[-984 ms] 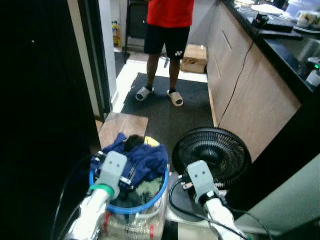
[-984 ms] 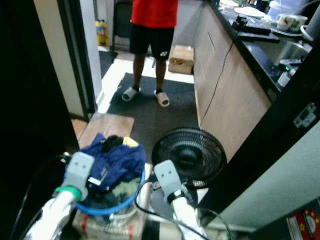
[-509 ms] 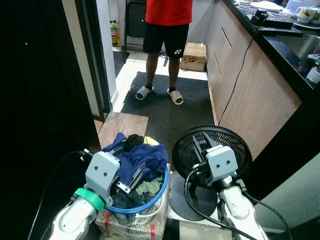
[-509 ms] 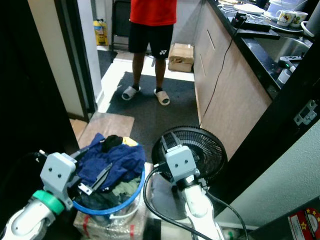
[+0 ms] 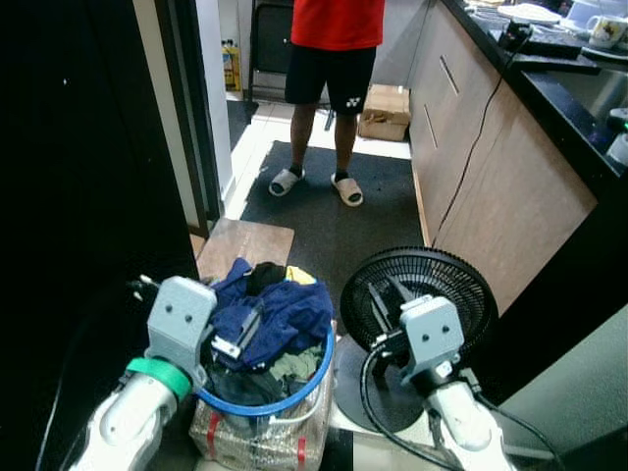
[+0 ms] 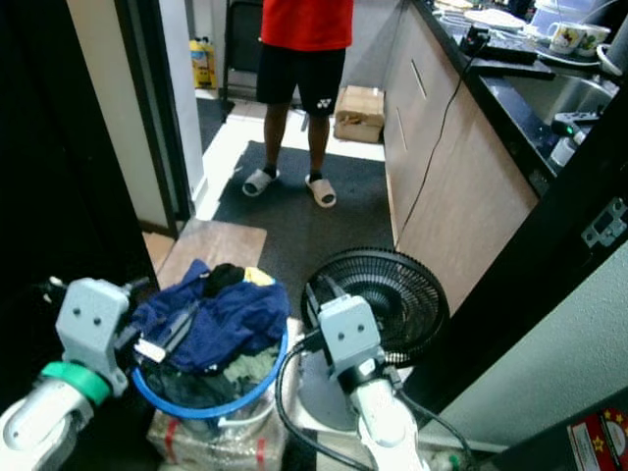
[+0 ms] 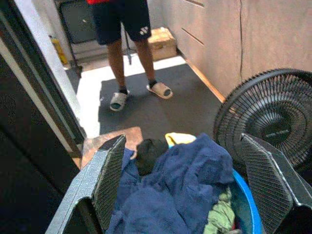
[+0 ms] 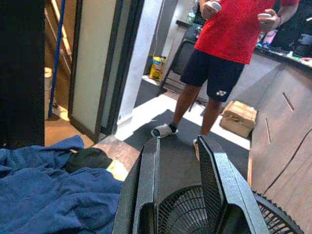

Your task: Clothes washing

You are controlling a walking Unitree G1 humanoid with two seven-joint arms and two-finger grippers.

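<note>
Currently the blue basket (image 5: 316, 378) is sitting on a plastic-wrapped bundle (image 5: 257, 444) on the floor, directly in front of the robot, and it is holding the laundry: a dark blue garment (image 5: 287, 312) is heaped over the top, a small black piece (image 5: 263, 278) is lying at the far side of the basket, a yellow scrap (image 5: 297, 278) is showing just beside that, and a pale green item (image 5: 294, 365) is peeking out nearer the basket's right rim. Just to the right of the basket a black floor fan (image 5: 432, 294) is standing, and beyond the basket a person (image 5: 332, 59) in a red shirt, dark shorts and slippers is standing on a dark mat (image 5: 339, 221). The left gripper (image 5: 235, 334) is hovering over the basket's left edge with its jaws spread wide, holding nothing; the left wrist view is looking forward over the blue garment between the two fingers (image 7: 108, 178). The right gripper (image 5: 385, 304) is pointing over the fan, to the right of the basket, jaws parted with a narrow gap and empty. Judgement: the clothes will handle as soft, light, limp cloth that drapes and trails when lifted, and pieces may be tangled. Best hold seems to be a raised fold of the blue garment near the pile's top, pinched deep enough to avoid slipping. The basket rim looks stiff, an alternative hold if carrying the whole load.
</note>
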